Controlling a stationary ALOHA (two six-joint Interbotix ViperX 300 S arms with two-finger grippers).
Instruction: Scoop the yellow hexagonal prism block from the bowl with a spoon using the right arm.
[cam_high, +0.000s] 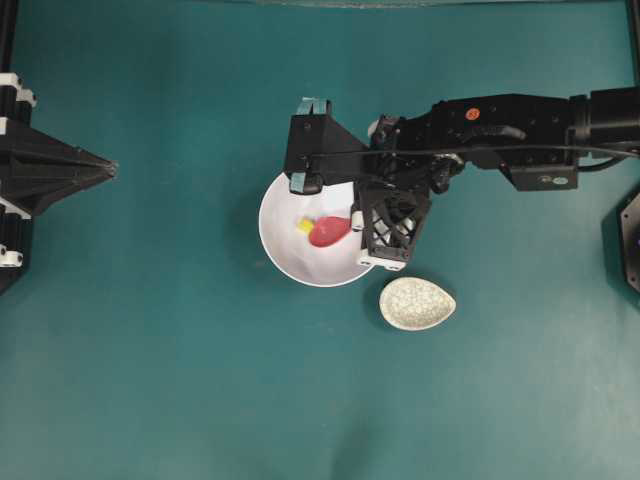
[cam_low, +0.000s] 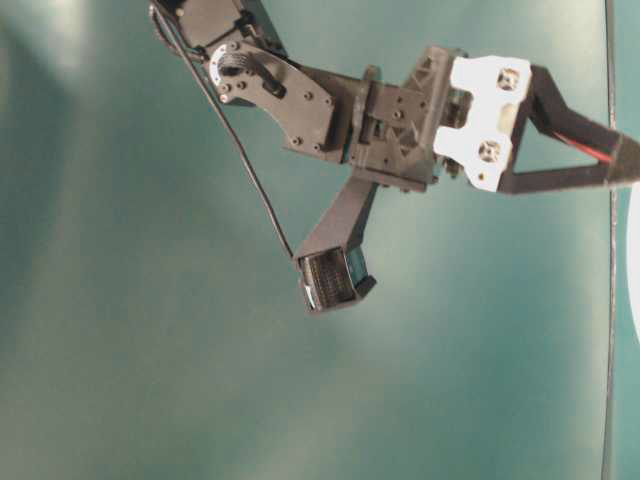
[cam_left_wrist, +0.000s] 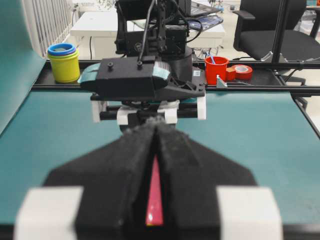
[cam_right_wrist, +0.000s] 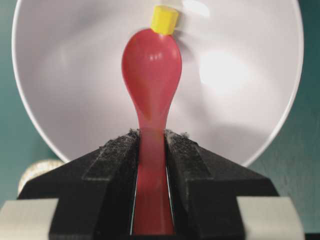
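Note:
The white bowl (cam_high: 290, 255) sits mid-table. Inside it the tiny yellow hexagonal prism block (cam_right_wrist: 164, 20) lies on the bowl's floor, touching the tip of the red-pink spoon (cam_right_wrist: 151, 65). In the overhead view the block (cam_high: 305, 226) is just left of the spoon head (cam_high: 329, 231). My right gripper (cam_right_wrist: 151, 134) is shut on the spoon's handle and reaches over the bowl's right rim, with the spoon head empty. My left gripper (cam_high: 108, 168) waits at the far left, fingers together (cam_left_wrist: 156, 130) and holding nothing.
A speckled beige spoon rest (cam_high: 417, 303) lies just right of and below the bowl. The right arm's body (cam_high: 500, 125) stretches in from the right edge. Beyond the table's far edge stand a yellow cup stack (cam_left_wrist: 63, 62) and a red cup (cam_left_wrist: 216, 69).

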